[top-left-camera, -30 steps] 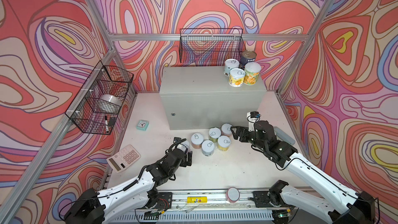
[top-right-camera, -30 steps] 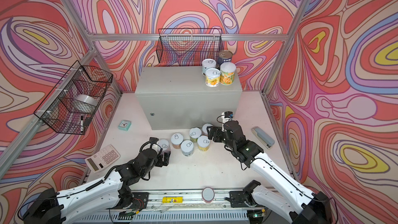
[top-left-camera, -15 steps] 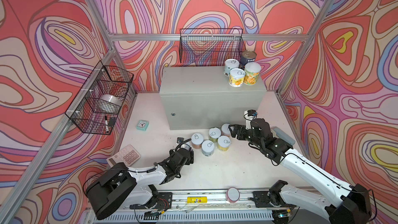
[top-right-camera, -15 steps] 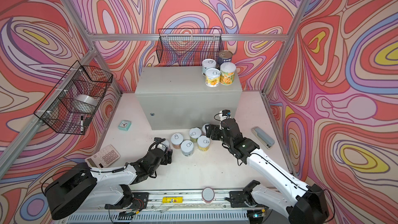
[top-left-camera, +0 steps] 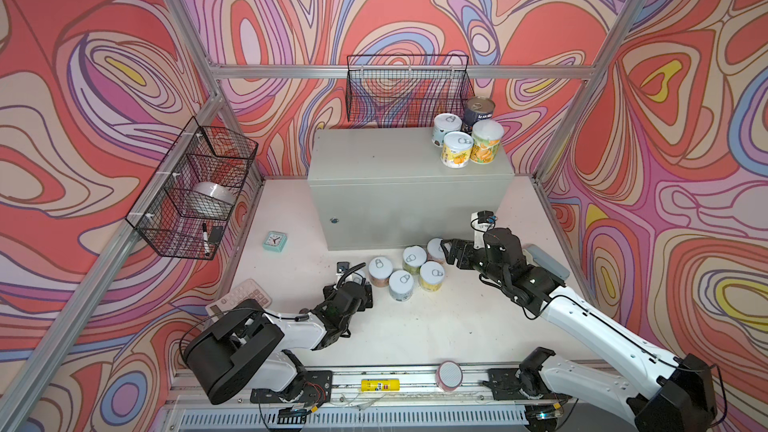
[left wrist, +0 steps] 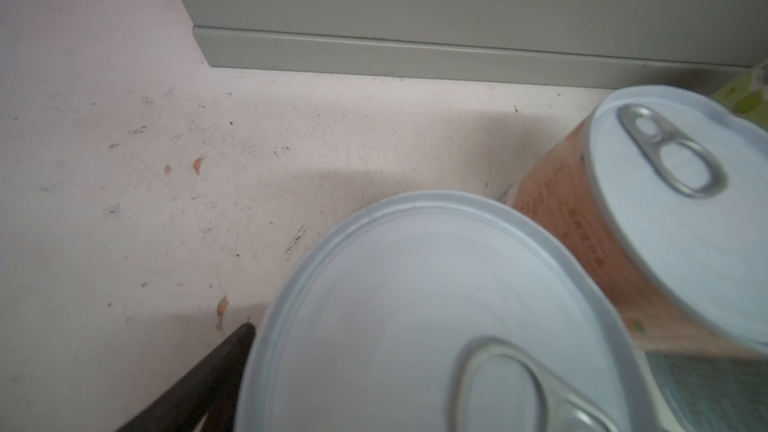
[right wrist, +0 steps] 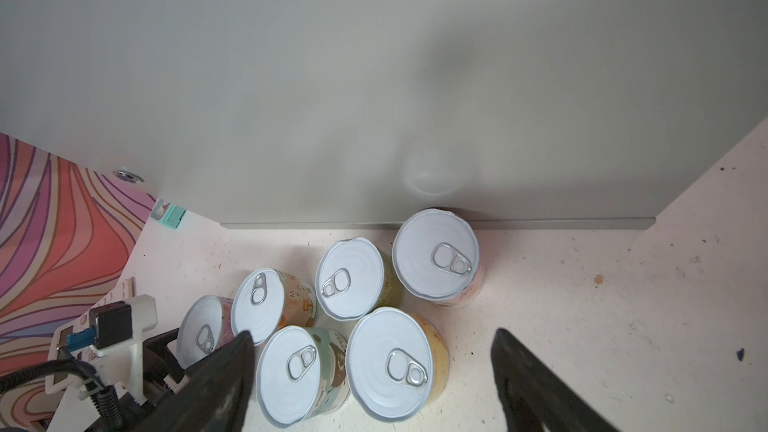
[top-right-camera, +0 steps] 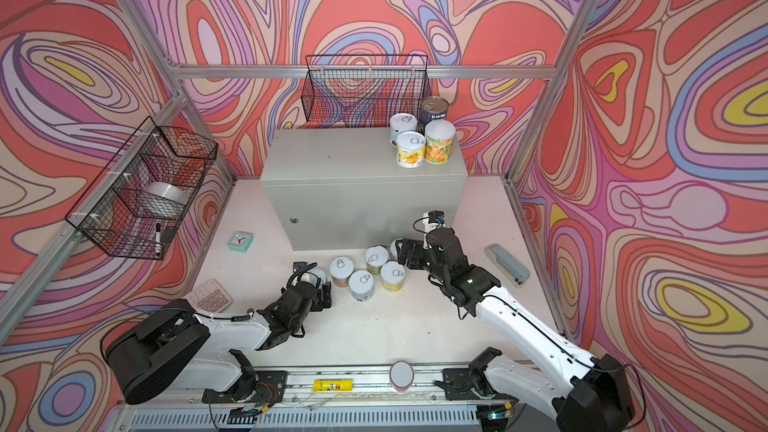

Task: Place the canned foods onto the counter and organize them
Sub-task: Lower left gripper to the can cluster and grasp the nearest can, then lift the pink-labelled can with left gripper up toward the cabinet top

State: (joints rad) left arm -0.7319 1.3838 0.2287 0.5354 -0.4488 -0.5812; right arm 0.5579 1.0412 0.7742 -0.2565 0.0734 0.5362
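My left end effector (top-left-camera: 355,285) is low over the tabletop (top-left-camera: 419,326) with a white-lidded can (left wrist: 415,305) right at its fingers; I cannot tell whether they clamp it. My right end effector (top-left-camera: 446,252) has its fingers spread apart and empty. A pink can (top-left-camera: 435,246) stands just ahead of them, beside the grey cabinet (top-left-camera: 386,160). Four loose cans (top-left-camera: 401,282) cluster between my end effectors. Four stored cans (top-left-camera: 457,147) stand on the cabinet top, well beyond.

The left wrist view's nearest can (left wrist: 415,309) is blurred and cropped. In both top views the left pincer (top-left-camera: 355,286) hides most of the leftmost can (top-right-camera: 318,274).
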